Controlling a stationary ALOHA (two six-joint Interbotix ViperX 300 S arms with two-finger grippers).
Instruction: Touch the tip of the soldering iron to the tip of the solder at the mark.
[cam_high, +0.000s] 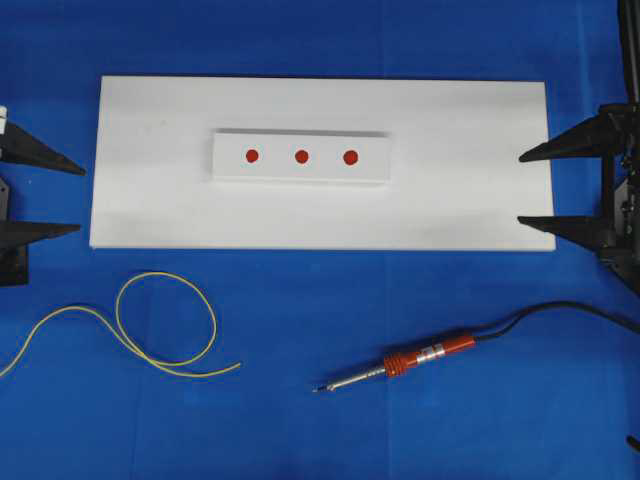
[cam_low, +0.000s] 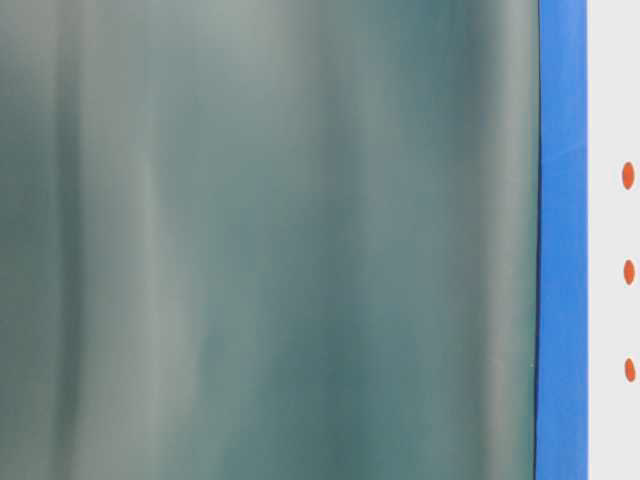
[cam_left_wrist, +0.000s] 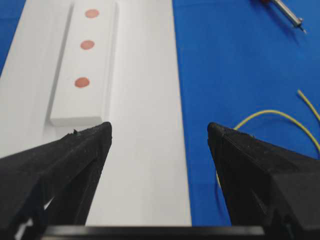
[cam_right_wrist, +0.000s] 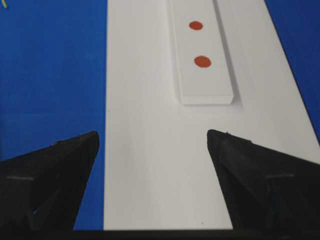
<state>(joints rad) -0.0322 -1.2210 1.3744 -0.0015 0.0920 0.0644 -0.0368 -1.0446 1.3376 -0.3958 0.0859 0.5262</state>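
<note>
The soldering iron (cam_high: 415, 359) lies on the blue cloth at front right, its orange-red handle to the right and its silver tip pointing left; its tip (cam_left_wrist: 295, 19) shows in the left wrist view. The solder (cam_high: 165, 330), a thin yellow wire in a loose loop, lies at front left and shows as an arc (cam_left_wrist: 272, 116) beside my left fingers. Three red marks (cam_high: 301, 156) sit in a row on a raised white strip (cam_high: 300, 172). My left gripper (cam_high: 82, 200) stands open at the board's left end. Open and holding nothing, my right gripper (cam_high: 520, 188) stands at the right end.
The strip rests on a large white board (cam_high: 460, 190) over blue cloth. The iron's black cord (cam_high: 560, 312) trails off to the right edge. The table-level view is mostly filled by a blurred grey-green surface (cam_low: 270, 240), with a board edge and the marks (cam_low: 628, 272) at its right.
</note>
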